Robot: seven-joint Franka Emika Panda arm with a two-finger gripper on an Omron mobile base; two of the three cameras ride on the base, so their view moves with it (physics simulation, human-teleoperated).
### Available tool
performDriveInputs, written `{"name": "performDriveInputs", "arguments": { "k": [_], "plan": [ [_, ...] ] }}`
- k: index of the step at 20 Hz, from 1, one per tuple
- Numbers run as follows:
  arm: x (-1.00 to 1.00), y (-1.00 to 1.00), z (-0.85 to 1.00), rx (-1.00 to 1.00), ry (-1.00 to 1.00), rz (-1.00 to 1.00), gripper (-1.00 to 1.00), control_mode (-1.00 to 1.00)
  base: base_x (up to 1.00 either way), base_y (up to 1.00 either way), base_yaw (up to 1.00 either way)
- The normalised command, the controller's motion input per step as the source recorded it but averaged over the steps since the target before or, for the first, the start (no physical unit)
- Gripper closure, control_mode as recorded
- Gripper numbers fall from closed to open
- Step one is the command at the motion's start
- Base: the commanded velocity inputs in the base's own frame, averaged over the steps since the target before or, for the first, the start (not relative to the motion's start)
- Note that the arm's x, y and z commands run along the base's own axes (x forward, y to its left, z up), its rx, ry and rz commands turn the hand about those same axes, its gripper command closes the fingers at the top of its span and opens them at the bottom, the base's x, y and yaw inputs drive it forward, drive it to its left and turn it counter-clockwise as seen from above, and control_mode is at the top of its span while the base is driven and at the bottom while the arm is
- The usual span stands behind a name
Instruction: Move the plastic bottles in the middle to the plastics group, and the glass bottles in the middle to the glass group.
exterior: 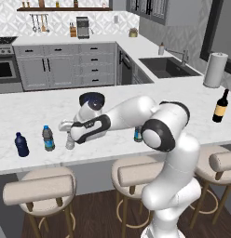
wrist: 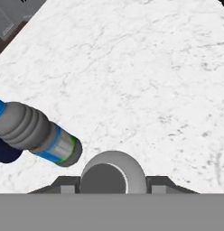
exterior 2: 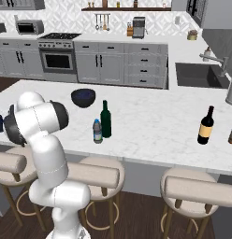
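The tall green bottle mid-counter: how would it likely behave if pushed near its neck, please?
The green bottle stands upright, tall and slim, so a high push would probably tip it. It looks like glass, so it is likely heavy and breakable. The water bottle close beside it might get knocked.

I see a dark bowl (exterior 2: 83, 97) upper left on the marble counter (exterior 2: 150, 121), a paper towel roll (exterior: 215, 69) far right, and a sink (exterior: 167, 67).

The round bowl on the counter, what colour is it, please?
Dark navy bowl, clearest in the right base view.
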Motion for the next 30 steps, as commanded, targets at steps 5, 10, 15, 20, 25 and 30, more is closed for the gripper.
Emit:
{"name": "performDriveInputs", "arguments": {
  "k": [5,10,15,20,25,30],
  "plan": [
    [0.17,0.07,-0.4,0.0,0.0,0.0,1.0,-1.0,0.0,0.0,0.0],
    [0.17,0.14,-0.4,0.0,0.0,0.0,1.0,-1.0,0.0,0.0,0.0],
    [0.05,0.05,-0.53,0.0,0.01,0.0,-1.0,-1.0,0.0,0.0,0.0],
    [0.0,0.0,-0.44,0.0,0.03,0.0,-1.0,-1.0,0.0,0.0,0.0],
    [-0.08,-0.06,0.05,0.03,-0.01,0.07,-1.0,-1.0,0.0,0.0,0.0],
    [-0.18,-0.14,0.45,0.04,-0.06,0.08,-1.0,-1.0,0.0,0.0,0.0]
  ]
}}
